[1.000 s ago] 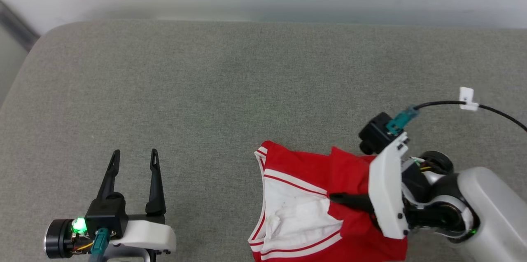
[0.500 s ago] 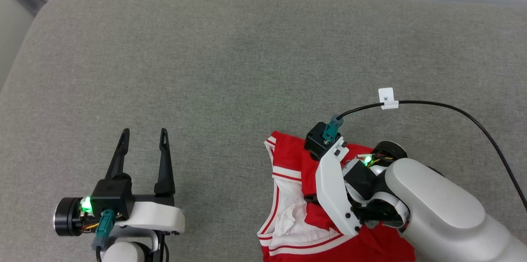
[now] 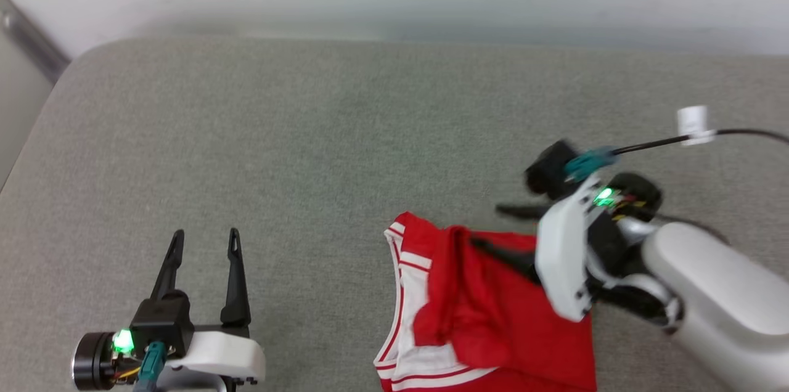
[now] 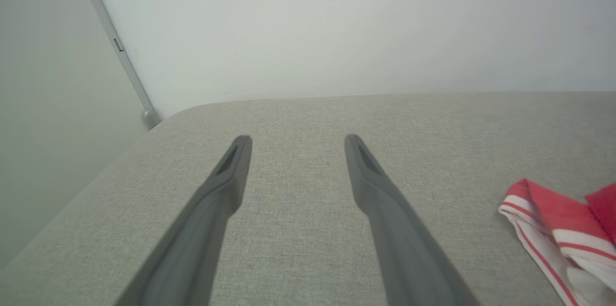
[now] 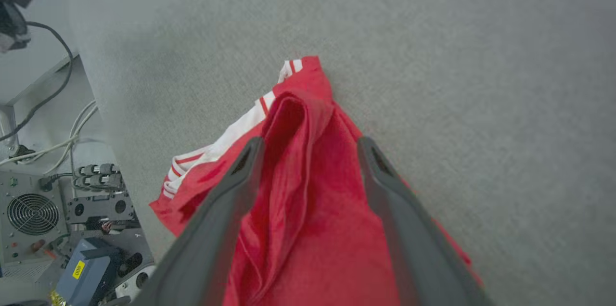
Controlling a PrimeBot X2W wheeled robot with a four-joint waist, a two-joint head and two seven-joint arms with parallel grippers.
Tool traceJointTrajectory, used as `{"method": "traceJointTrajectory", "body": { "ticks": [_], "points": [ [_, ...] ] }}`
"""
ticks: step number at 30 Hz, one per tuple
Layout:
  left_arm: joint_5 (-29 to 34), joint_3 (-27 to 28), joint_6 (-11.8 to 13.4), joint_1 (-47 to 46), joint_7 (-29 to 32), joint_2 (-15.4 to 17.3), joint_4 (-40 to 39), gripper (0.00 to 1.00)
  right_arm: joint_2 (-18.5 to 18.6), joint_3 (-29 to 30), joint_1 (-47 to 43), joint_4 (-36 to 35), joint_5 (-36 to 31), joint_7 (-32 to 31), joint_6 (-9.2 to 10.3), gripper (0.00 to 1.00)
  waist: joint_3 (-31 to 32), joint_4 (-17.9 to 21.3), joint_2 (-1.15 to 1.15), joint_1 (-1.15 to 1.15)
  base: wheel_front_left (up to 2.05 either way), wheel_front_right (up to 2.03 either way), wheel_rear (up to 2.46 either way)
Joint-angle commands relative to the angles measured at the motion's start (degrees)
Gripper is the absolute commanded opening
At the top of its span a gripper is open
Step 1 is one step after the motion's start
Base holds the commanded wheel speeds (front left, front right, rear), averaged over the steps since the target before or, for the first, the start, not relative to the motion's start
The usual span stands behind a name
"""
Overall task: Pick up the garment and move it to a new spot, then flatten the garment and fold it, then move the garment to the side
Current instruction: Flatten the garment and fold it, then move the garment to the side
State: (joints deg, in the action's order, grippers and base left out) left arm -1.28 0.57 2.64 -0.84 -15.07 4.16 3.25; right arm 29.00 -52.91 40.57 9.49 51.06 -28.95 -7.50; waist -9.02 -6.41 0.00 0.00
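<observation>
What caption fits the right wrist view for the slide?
Open right gripper poised over the crumpled red garment on the grey cushion.

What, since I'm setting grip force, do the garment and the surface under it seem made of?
Garment: thin, soft matte fabric; it lies in loose folds and creases. Surface: grey matte woven-looking cloth with fine speckled weave; rounded corner hints at padding.
</observation>
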Motion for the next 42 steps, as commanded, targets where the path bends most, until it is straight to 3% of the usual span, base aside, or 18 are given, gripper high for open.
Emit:
{"method": "traceJointTrajectory", "body": {
  "ticks": [1,7,15,20,30,42],
  "points": [
    [0.19,0.16,-0.06,1.0,-0.13,0.0,-0.23,1.0,1.4,2.06,-0.64,-0.83,-1.01,3.15,0.03,1.0,2.08,1.57,0.0,0.0,0.0,0.0,0.0],
    [0.61,0.52,0.16,3.31,-0.13,-0.07,-0.71,1.0,1.89,15.34,-5.66,-0.08,-10.88,18.72,0.02,1.0,4.68,3.45,0.0,0.0,0.0,0.0,0.0],
    [0.58,0.82,0.24,5.08,-0.13,-0.09,-1.08,1.0,-5.38,35.08,-17.23,1.3,-26.72,33.94,0.03,1.0,6.18,4.73,0.0,0.0,0.0,0.0,0.0],
    [0.63,0.97,0.24,5.35,-0.13,-0.05,-1.15,1.0,-10.31,43.57,-24.31,0.27,-33.69,40.23,0.03,1.0,6.54,5.11,0.0,0.0,0.0,0.0,0.0],
    [0.3,1.35,-0.19,6.44,-0.13,0.15,-1.27,1.0,-18.98,51.28,-35.75,-2.55,-38.28,43.61,0.02,1.0,7.31,5.77,0.0,0.0,0.0,0.0,0.0],
    [0.21,1.65,-0.81,7.09,-0.13,0.23,-1.17,1.0,-22.63,53.29,-41.09,-2.33,-38.56,44.11,0.02,1.0,7.86,5.95,0.0,0.0,0.0,0.0,0.0]
  ]
}}
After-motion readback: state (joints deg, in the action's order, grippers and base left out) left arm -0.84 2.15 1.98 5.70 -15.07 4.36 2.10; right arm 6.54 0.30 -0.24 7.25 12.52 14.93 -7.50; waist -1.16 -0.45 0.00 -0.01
